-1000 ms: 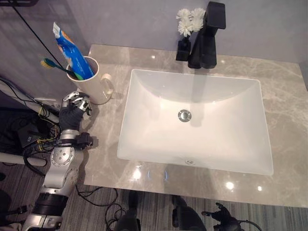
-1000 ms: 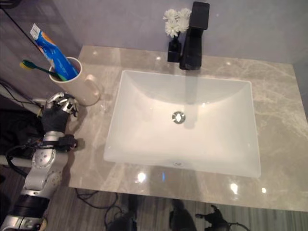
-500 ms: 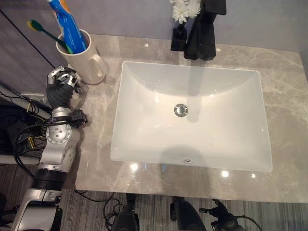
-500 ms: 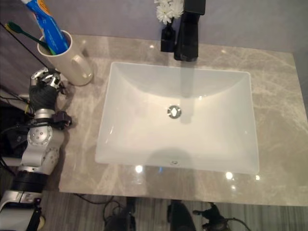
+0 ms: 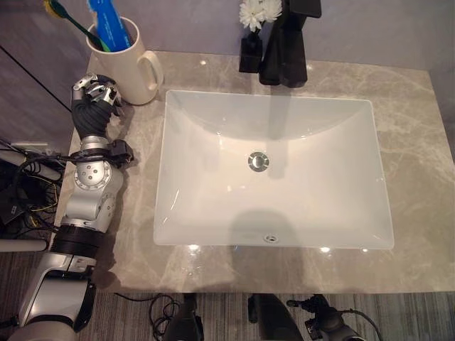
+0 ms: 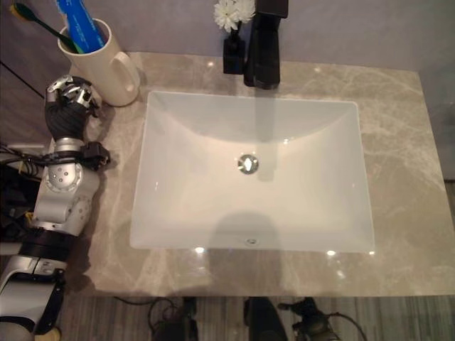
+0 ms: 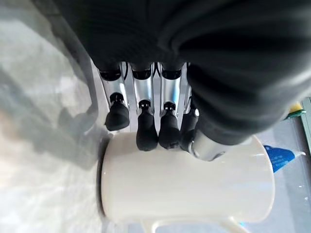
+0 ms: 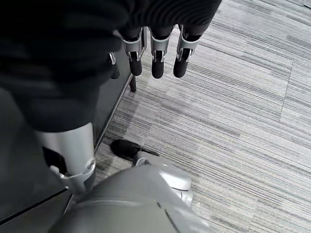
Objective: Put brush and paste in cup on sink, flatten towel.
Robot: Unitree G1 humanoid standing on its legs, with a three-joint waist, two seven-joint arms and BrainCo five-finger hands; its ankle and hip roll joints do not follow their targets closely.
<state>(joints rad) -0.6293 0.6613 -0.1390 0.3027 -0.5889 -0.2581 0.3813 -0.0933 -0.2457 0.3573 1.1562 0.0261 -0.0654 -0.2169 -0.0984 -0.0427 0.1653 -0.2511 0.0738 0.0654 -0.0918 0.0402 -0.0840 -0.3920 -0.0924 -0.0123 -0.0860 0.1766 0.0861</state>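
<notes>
A cream cup (image 5: 124, 67) with a handle stands at the far left corner of the marble counter (image 5: 416, 149). A green toothbrush (image 5: 70, 20) and a blue toothpaste tube (image 5: 114, 21) stand in it. My left hand (image 5: 92, 106) rests on the counter just left of the cup and nearer to me. Its fingers are curled shut, and the dark fingertips (image 7: 146, 133) touch the cup's wall (image 7: 184, 187) without wrapping it. My right hand (image 8: 155, 53) hangs open over the floor, holding nothing.
A white rectangular sink (image 5: 213, 185) takes up the middle of the counter. A black faucet (image 5: 284, 50) and a small black vase of white flowers (image 5: 256, 14) stand behind it. Grey striped carpet (image 8: 243, 121) lies below, beside a dark cabinet.
The whole picture has shifted, so the camera has moved. My left hand has moved toward the back wall, pushing the cup along.
</notes>
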